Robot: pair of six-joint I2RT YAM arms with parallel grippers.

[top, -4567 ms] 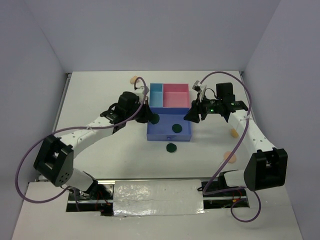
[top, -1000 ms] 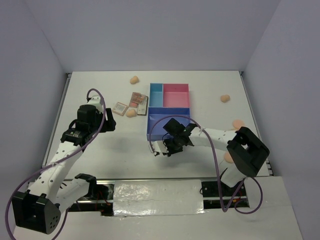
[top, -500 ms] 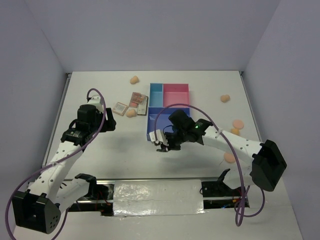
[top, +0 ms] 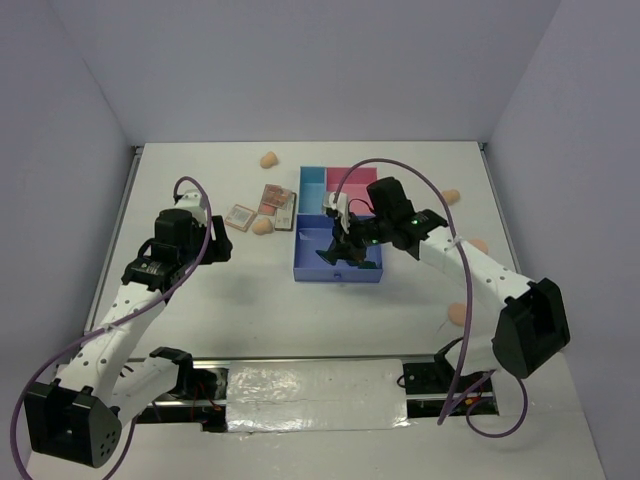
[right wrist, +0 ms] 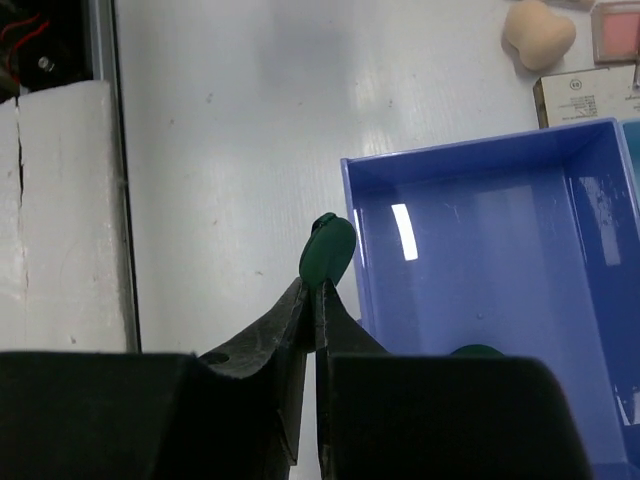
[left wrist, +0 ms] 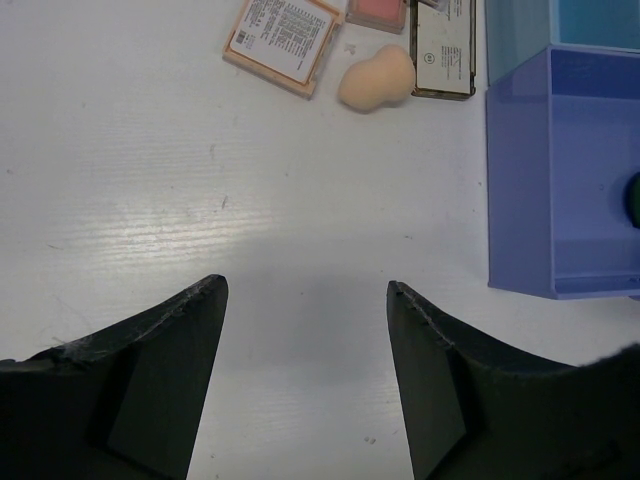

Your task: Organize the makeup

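The right claw (right wrist: 317, 288) is pressed all but closed on the lower rim of a dark green disc (right wrist: 328, 249), which stands on edge above the fingertips. It is a thin-edge pinch, probably because a flat disc offers nothing else to seize. Seen from overhead, this claw hangs over the near half of the tray (top: 365, 274), above its large lilac compartment (right wrist: 470, 142); in the wrist view the disc sits right at that compartment's 9 o'clock wall, and I cannot tell whether it is fully inside.

A second disc (right wrist: 477, 351) lies on the compartment floor, at about 4 o'clock from the held one; so I judge the sorting goes by kind and this disc belongs beside it. The release wants the disc well past the wall, or it may tip out onto the counter (right wrist: 230, 150).

The left claw (left wrist: 305, 290) is spread wide and holds nothing; it hovers over bare counter at 9 o'clock of the tray, likely parked there so the arms do not cross. Ahead of it, toward 12 o'clock, an egg-shaped sponge (left wrist: 378, 78) lies just beside the palettes (left wrist: 283, 38). Another sponge (top: 268, 159) sits at 11 o'clock of the tray, and a peach puff (top: 458, 315) at 4 o'clock — much is left unsorted.
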